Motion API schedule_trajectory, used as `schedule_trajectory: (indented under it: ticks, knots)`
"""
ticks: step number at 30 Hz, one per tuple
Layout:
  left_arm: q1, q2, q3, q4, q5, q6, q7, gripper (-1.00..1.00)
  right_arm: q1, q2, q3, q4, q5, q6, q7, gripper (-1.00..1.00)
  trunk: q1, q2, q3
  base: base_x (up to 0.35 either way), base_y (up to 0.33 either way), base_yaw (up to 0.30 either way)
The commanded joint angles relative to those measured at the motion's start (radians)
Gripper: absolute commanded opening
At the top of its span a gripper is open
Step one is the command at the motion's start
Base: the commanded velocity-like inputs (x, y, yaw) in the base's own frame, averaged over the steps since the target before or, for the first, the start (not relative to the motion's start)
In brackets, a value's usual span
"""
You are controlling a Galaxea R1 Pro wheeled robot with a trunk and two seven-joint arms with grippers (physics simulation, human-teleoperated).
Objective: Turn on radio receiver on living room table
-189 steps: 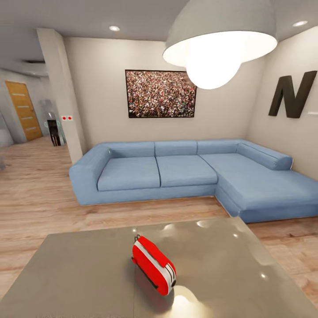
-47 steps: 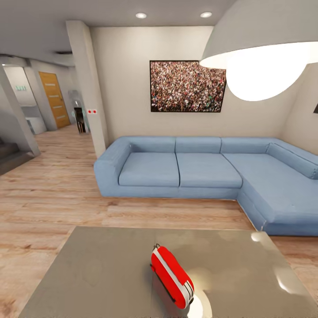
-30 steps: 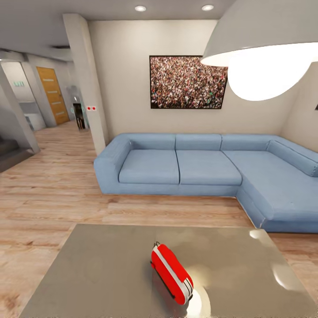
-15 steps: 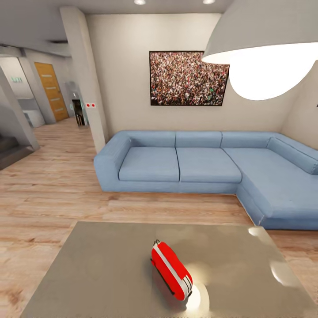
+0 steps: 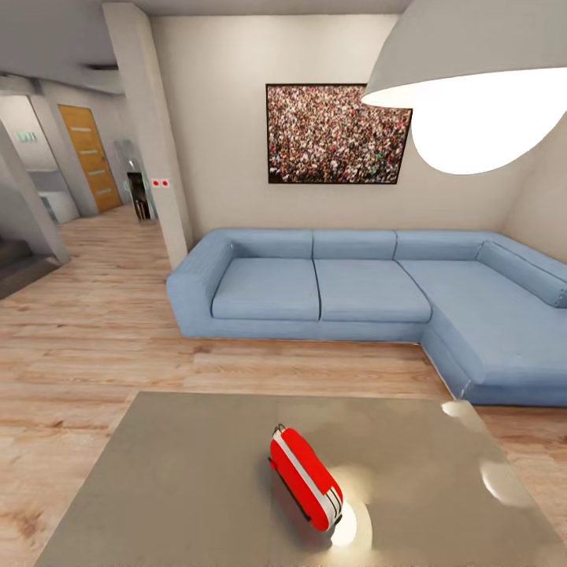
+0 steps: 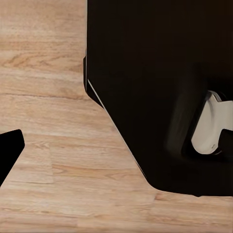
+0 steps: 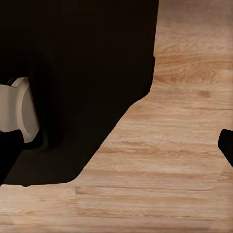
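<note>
Red radio receiver (image 5: pixel 305 477) on glossy table (image 5: pixel 173 480)

The glossy grey-taupe rectangular table (image 5: pixel 181 488) runs off the head view's lower edge, nearest the small red radio receiver with its white-silver band (image 5: pixel 305 478). Above it, the big white dome pendant lamp (image 5: pixel 472 87) is cropped. Beyond, the light blue L-shaped sofa (image 5: pixel 370 295) loses its right end.

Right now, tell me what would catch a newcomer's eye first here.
The bright red radio receiver stands on edge near the front of the glossy grey table. Beyond it, a light blue L-shaped sofa stretches along the beige wall under a framed crowd photo. A big glowing pendant lamp hangs at upper right.
</note>
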Motion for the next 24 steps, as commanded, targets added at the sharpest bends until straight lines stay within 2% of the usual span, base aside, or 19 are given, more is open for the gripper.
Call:
schedule_trajectory:
  ticks: [1,24]
  knots:
    - [0.000,0.000,0.000,0.000,0.000,0.000,0.000,1.00,0.000,0.000,0.000,0.000,0.000,-0.001,0.000,1.00,0.000,0.000,0.000,0.000,0.000,0.000]
    - [0.001,0.000,0.000,0.000,0.000,-0.001,0.000,1.00,0.000,-0.006,0.001,0.000,0.000,-0.016,0.001,1.00,0.000,0.000,-0.033,0.000,0.000,0.000]
